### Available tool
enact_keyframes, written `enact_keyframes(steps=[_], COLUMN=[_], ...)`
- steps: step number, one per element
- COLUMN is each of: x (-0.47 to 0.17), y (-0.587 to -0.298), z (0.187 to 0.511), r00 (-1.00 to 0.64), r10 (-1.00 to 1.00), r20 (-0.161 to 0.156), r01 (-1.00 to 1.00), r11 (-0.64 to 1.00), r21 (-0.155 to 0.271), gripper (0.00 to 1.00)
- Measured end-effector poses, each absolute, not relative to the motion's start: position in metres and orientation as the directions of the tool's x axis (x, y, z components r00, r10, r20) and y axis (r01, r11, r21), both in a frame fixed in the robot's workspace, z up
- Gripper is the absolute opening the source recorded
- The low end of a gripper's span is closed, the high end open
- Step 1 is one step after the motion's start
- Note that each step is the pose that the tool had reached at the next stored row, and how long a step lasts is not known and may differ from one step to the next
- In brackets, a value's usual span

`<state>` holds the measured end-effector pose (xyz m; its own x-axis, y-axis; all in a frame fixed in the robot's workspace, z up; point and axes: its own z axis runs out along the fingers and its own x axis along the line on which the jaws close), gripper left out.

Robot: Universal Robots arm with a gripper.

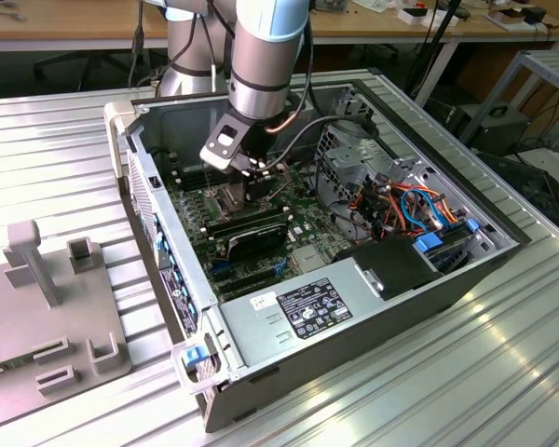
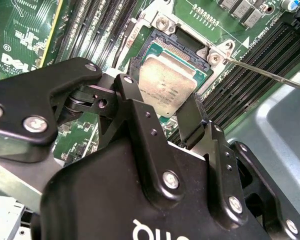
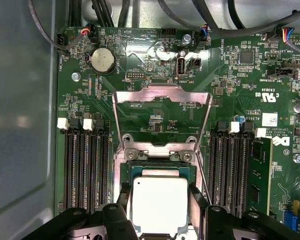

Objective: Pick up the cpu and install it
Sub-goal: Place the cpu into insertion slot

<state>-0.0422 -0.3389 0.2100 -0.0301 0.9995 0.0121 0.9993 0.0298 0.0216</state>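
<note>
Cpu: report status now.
Jaws of gripper shut on cpu. Held over open socket. Load plate flipped back, nothing in the way.

Grey metal arm (image 1: pixel 261 56) with a pale blue joint cap; a black cable (image 1: pixel 303 138) loops off its wrist beside a pale box (image 1: pixel 222 147). Matte black gripper (image 2: pixel 162 100) with angular links, silver screws (image 2: pixel 170 180) and white lettering (image 2: pixel 155 232)

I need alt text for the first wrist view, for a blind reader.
The tool holds the cpu over the open socket on the green motherboard. The load plate is raised, with memory slots on both sides.
</note>
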Motion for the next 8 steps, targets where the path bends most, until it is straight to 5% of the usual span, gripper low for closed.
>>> enact_keyframes(steps=[8], x=[-0.0422], y=[-0.3389], z=[0.2045], r00=[-0.03], r10=[0.999], r20=[0.012], r01=[0.999], r11=[0.03], r21=[0.022], gripper=[0.55])
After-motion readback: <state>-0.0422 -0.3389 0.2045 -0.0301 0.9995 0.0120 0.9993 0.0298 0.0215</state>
